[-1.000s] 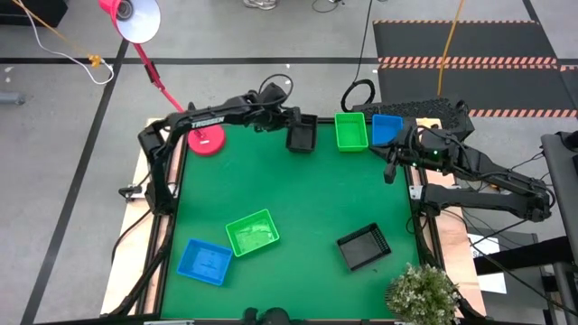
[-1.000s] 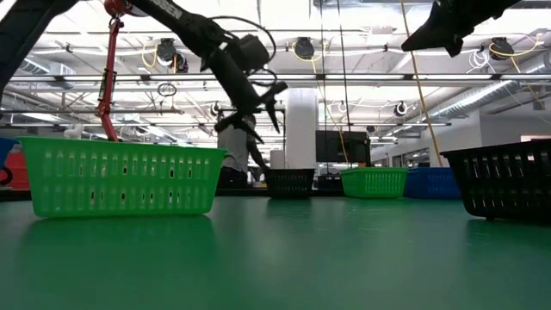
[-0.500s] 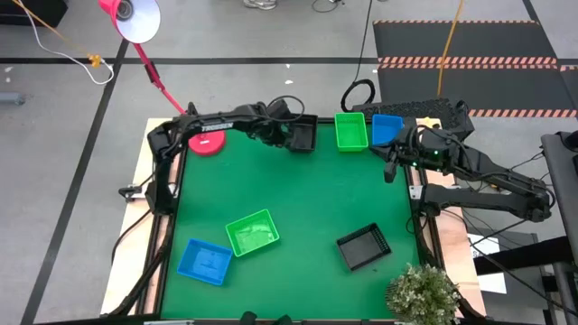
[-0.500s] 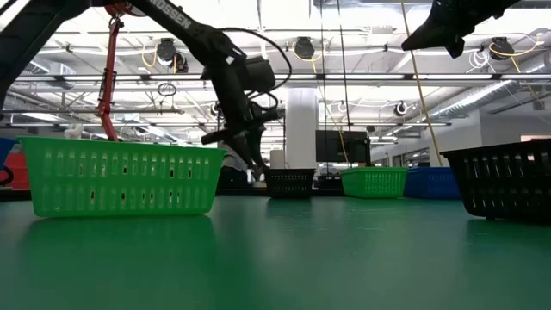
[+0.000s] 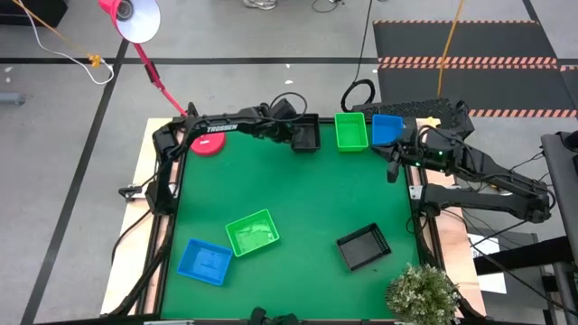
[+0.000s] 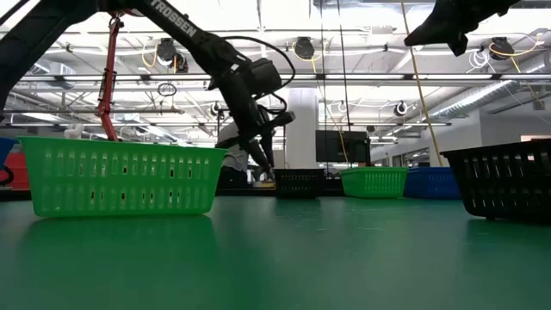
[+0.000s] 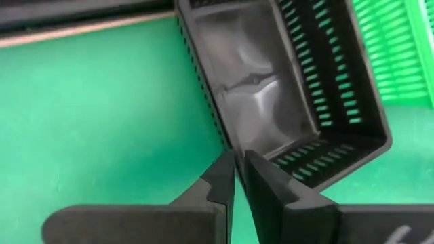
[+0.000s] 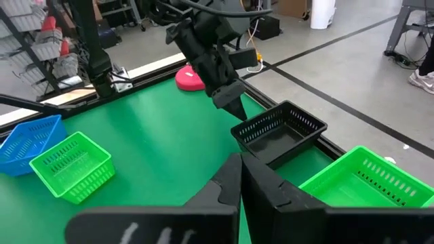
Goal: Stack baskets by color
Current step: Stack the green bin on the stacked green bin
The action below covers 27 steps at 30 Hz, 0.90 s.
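Note:
A black basket (image 5: 308,134) stands on its base on the green table at the far edge, and my left gripper (image 5: 291,137) is shut on its near left corner. To its right stand a green basket (image 5: 350,131) and a blue basket (image 5: 386,128). Nearer the front lie another green basket (image 5: 251,232), another blue basket (image 5: 205,262) and another black basket (image 5: 363,246). My right gripper (image 8: 239,169) hovers shut and empty above the table's right edge. My left gripper pinches the black basket's wall at a corner (image 7: 232,144) between its two fingers. The fingers (image 8: 232,103) slant down at it from the table's left. The basket rests level on the table (image 7: 102,115).
A pink lamp base (image 5: 208,143) sits at the far left corner beside my left arm, with its lamp head beyond the table. A potted plant (image 5: 423,291) stands at the near right corner. The green mat's middle (image 5: 298,194) is bare.
My left gripper has dropped toward the black basket's corner, rolled, and shut its spread fingers on the wall. The basket has slid a little toward the table's right edge.

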### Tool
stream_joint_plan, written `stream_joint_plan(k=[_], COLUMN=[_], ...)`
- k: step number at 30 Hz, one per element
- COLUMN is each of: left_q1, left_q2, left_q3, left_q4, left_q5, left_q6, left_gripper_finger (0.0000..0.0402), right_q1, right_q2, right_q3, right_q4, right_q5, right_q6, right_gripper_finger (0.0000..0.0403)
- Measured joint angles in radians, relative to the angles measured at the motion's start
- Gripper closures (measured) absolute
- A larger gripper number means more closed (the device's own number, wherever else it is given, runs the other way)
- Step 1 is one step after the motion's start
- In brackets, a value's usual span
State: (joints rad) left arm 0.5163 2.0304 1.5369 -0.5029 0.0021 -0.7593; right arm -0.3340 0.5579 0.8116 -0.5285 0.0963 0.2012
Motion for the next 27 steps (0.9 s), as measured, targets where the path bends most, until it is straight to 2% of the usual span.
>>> stream_joint_plan(k=[5, 10, 14, 20, 23, 27], left_q1=[0.002, 0.019, 0.017, -0.066, -0.129, -0.236], left_q2=[0.000, -0.014, -0.105, -0.270, -0.325, -0.362], left_q3=[0.000, 0.000, 0.006, 0.007, 0.007, 0.007], left_q4=[0.059, 0.035, -0.074, -0.253, -0.369, -0.564], left_q5=[-0.010, 0.021, 0.039, 0.062, 0.109, 0.145], left_q6=[0.082, 0.100, 0.128, 0.287, 0.355, 0.434], left_gripper_finger=[0.0366, 0.0366, 0.0366, 0.0359, 0.0333, 0.0277], right_q1=[0.000, 0.000, 0.000, 0.000, 0.000, 0.000], right_q2=[0.000, -0.001, -0.003, -0.003, -0.003, -0.003], right_q3=[0.000, 0.000, 0.000, 0.000, 0.000, 0.000], right_q4=[0.000, 0.000, 0.000, -0.013, -0.038, -0.055], right_q5=[0.000, 0.000, 0.000, 0.005, 0.005, 0.006], right_q6=[-0.003, -0.003, 0.004, 0.049, 0.049, 0.067], right_gripper_finger=[0.0403, 0.0403, 0.0403, 0.0403, 0.0403, 0.0403])
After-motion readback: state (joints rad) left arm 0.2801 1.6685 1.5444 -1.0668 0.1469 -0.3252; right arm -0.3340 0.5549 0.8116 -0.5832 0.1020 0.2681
